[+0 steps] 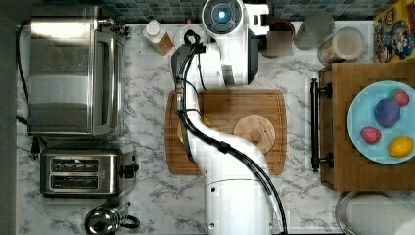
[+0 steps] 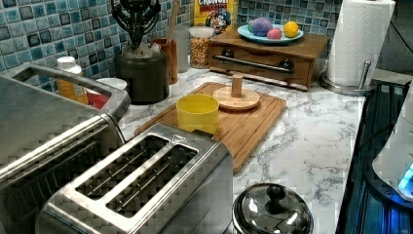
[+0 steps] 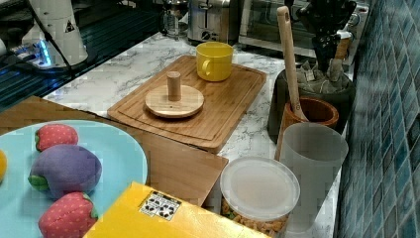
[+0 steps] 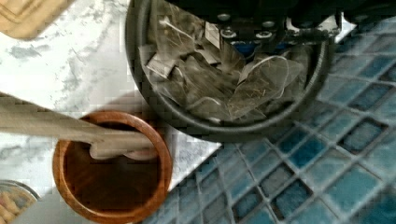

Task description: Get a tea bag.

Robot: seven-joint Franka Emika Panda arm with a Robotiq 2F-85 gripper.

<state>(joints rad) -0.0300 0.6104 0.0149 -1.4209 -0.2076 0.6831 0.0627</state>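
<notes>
A dark round jar (image 3: 280, 101) stands against the tiled wall, heaped with several grey-beige tea bags (image 3: 311, 75). The wrist view looks straight down into the jar (image 4: 140, 93), where the crumpled tea bags (image 4: 196, 84) and their strings fill the opening. My black gripper (image 3: 324, 62) hangs directly over the jar, its tips down at the top of the heap. The left view shows the gripper (image 2: 135, 41) just above the tea bags (image 2: 141, 50) and the jar (image 2: 145, 78). In the top view my white arm (image 1: 230, 49) covers the jar.
A brown wooden cup (image 4: 112, 172) holding a wooden spoon (image 3: 288, 59) stands right beside the jar. A translucent tumbler (image 3: 313, 163) and a lidded cereal jar (image 3: 258, 191) sit further along the wall. The cutting board (image 3: 233, 106) carries a yellow mug (image 3: 214, 60) and a knobbed wooden lid (image 3: 174, 100).
</notes>
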